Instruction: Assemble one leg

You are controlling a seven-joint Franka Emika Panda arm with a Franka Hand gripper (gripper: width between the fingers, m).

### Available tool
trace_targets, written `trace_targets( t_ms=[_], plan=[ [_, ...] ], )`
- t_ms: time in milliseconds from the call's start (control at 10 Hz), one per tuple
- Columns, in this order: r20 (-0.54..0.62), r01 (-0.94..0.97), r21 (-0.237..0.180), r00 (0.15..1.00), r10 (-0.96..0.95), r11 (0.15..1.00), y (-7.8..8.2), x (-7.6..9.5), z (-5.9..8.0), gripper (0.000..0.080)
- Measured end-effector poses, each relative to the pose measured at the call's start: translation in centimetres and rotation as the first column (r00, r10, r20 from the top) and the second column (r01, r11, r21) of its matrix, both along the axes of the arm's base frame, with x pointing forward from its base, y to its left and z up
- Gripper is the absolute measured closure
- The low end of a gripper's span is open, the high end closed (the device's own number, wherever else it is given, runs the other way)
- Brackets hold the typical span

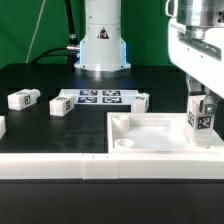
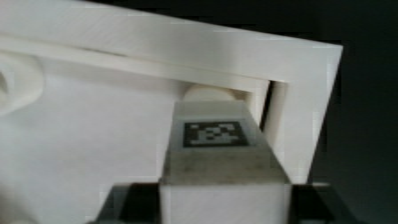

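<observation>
Leg (image 1: 201, 120) fitting looks like the step right now. The hand (image 1: 200, 100) grips one leg between its two fingers and holds it upright. The black-and-white tag on the leg faces out. The leg stands at the tray's (image 1: 140, 150) corner on the exterior view's right, just inside the tray's wall.

In the wrist view the leg (image 2: 217, 140) points down into that corner, close beside the wall of the tray (image 2: 302, 70). I cannot tell if its tip touches the tray floor.

Spare legs (image 1: 62, 104) lie on the bench (image 1: 40, 130) beyond the tray, near the marker board (image 1: 98, 97).

I think the next move calls for a straight leg, lined up with the corner, then a gentle push or turn. A tilted leg may jam.
</observation>
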State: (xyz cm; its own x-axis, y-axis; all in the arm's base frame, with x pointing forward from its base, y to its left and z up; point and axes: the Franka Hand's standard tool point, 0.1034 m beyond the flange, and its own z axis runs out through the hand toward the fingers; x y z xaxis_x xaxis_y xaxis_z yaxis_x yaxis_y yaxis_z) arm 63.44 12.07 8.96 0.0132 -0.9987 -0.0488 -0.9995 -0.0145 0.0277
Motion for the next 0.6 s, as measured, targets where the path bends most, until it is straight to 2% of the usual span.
trace_targets(
  t_ms=[100,300,400,500,600],
  plan=[
    [-0.004,0.046,0.007,0.999,-0.046,0.999,0.04,0.02,-0.01,0.0505],
    [-0.001,-0.008,0.01,1.0,0.008,1.0,0.14,0.01,-0.03,0.0505],
    [-0.001,-0.005,0.015,1.0,0.005,1.0,0.28,0.0,-0.03,0.0298],
    [0.006,-0.078,0.016,0.997,0.078,0.997,0.31,0.01,-0.04,0.0298],
    [0.016,-0.249,0.019,0.969,0.248,0.968,0.34,-0.03,-0.06,0.0182]
  ],
)
